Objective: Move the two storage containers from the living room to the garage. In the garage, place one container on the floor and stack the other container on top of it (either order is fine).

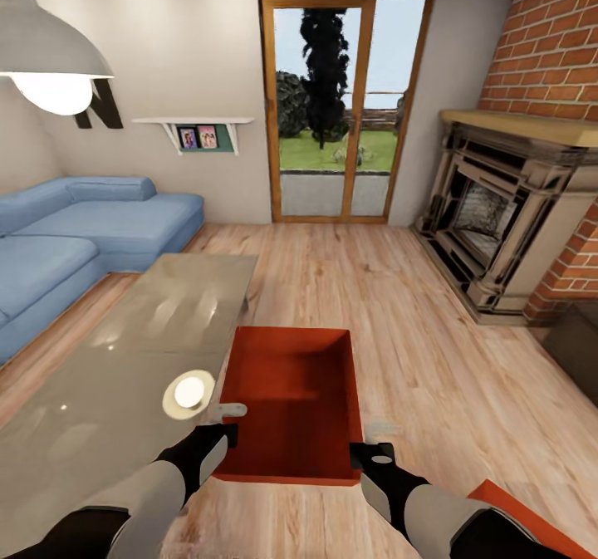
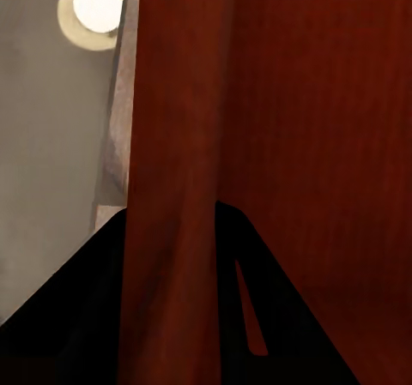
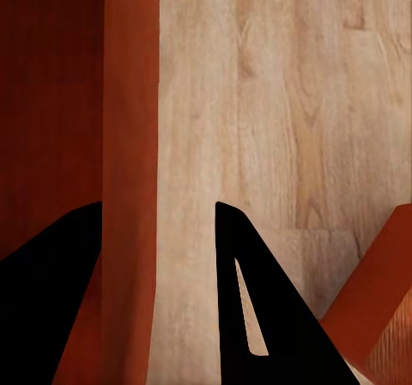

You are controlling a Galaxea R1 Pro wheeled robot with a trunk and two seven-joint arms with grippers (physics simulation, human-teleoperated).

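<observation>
We're over the light wood-plank floor (image 1: 399,310) here, and running along its left side is a long glass-topped bench (image 1: 124,360). The only thing we can see on the bench is a bright round lamp reflection near its right edge. An orange-red container (image 1: 291,401) is in our grippers just beside that edge; can't tell if it touches the planks. A second orange-red container (image 1: 523,513) pokes in at the floor's near right corner.

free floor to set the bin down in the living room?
Wide bare wood floor between the held bin, the fireplace and the glass doors. Crowded at the left: glass table hugs the bin's wall, sofa behind. Second bin sits by the right arm.
</observation>
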